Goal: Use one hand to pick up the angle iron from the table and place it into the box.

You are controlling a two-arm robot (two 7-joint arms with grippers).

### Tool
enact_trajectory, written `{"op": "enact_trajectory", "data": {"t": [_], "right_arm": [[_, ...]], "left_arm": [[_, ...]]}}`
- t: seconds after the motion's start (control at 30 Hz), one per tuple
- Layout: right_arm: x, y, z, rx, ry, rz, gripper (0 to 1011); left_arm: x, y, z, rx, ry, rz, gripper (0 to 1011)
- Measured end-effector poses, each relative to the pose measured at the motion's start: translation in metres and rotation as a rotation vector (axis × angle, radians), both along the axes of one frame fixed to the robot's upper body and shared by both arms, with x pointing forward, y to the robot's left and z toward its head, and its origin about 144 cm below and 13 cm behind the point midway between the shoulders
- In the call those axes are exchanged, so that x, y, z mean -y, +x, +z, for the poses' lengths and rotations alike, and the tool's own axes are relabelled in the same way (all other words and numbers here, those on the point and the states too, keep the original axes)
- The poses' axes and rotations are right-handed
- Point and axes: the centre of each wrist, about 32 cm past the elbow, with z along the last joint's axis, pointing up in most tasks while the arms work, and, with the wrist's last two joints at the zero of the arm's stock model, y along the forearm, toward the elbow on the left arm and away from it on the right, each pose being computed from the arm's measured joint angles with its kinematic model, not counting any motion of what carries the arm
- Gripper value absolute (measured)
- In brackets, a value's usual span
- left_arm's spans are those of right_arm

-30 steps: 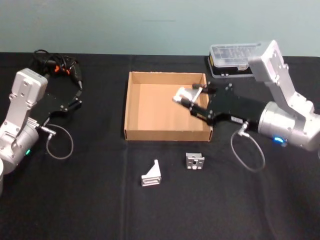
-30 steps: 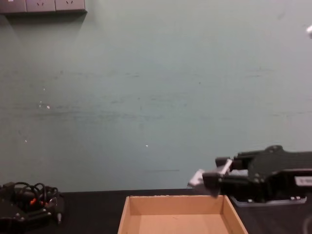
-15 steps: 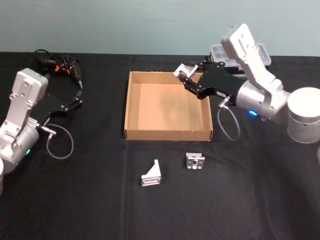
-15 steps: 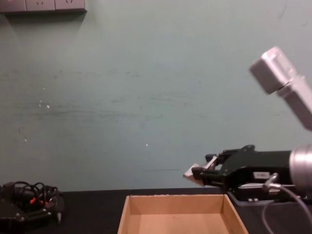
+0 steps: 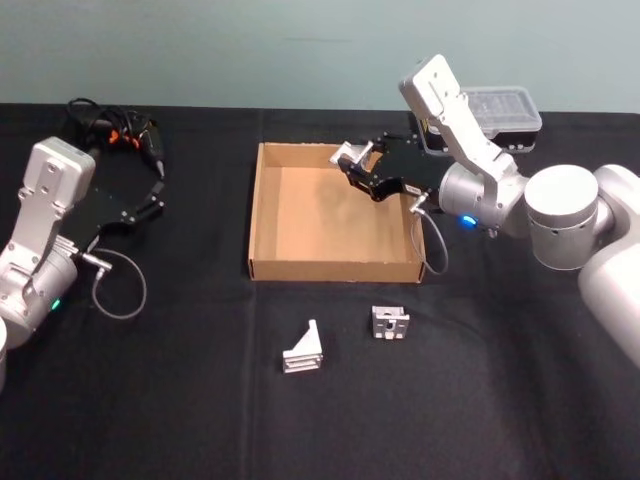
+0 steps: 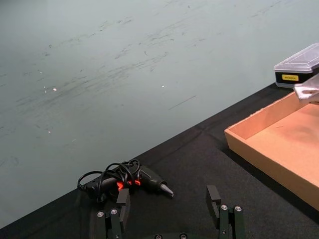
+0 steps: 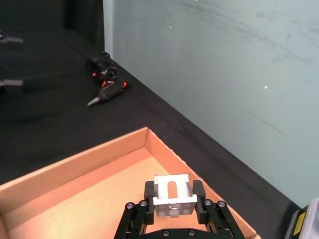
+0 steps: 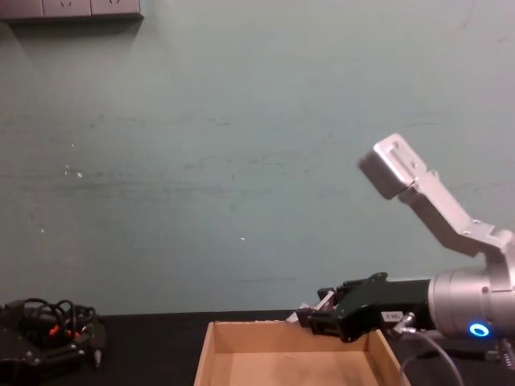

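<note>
right gripper reaches in from the right over the far part of the box, right of its middle and near the back wall. jaws pinched on a small silver angle iron; right wrist view shows the slotted face of the piece clamped between the two black fingers, with the cardboard floor of the box below and beyond it. chest view: gripper and piece sit about level with or just above the rim of the box; cannot tell if the piece touches the cardboard. two more silver brackets lie on the black table in front of the box, apart from each other: a triangular bracket to the left, a squarer block to the right, nearer the front wall. left gripper rests low at the left, well apart from the box, jaws spread and holding nothing; left wrist view shows its fingers wide apart. a hot glue gun with coiled cable lies at the far left of the table. a black case with clear lid sits behind the box's right corner.
</note>
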Motion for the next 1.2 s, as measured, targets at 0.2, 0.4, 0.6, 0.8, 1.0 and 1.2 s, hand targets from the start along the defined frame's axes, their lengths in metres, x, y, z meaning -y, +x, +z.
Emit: {"op": "enact_trajectory", "data": {"t": [0.2, 0.4, 0.6, 0.8, 1.0, 1.2], "right_arm": [[-0.004, 0.005, -0.008, -0.026, -0.016, -0.001, 452], [-0.004, 0.007, -0.011, -0.04, -0.019, -0.007, 452], [-0.003, 0.007, -0.012, -0.044, -0.012, -0.015, 460], [-0.002, 0.007, -0.012, -0.049, -0.013, -0.015, 601], [-0.001, 0.006, -0.013, -0.057, -0.016, -0.018, 795], [0.002, 0.002, -0.01, -0.042, -0.003, -0.018, 964]], "left_arm": [[0.0, 0.0, 0.0, 0.0, 0.0, 0.0, 1000], [0.0, 0.0, 0.0, 0.0, 0.0, 0.0, 1000], [0.0, 0.0, 0.0, 0.0, 0.0, 0.0, 1000], [0.0, 0.0, 0.0, 0.0, 0.0, 0.0, 1000], [0.0, 0.0, 0.0, 0.0, 0.0, 0.0, 1000], [0.0, 0.0, 0.0, 0.0, 0.0, 0.0, 1000]]}}
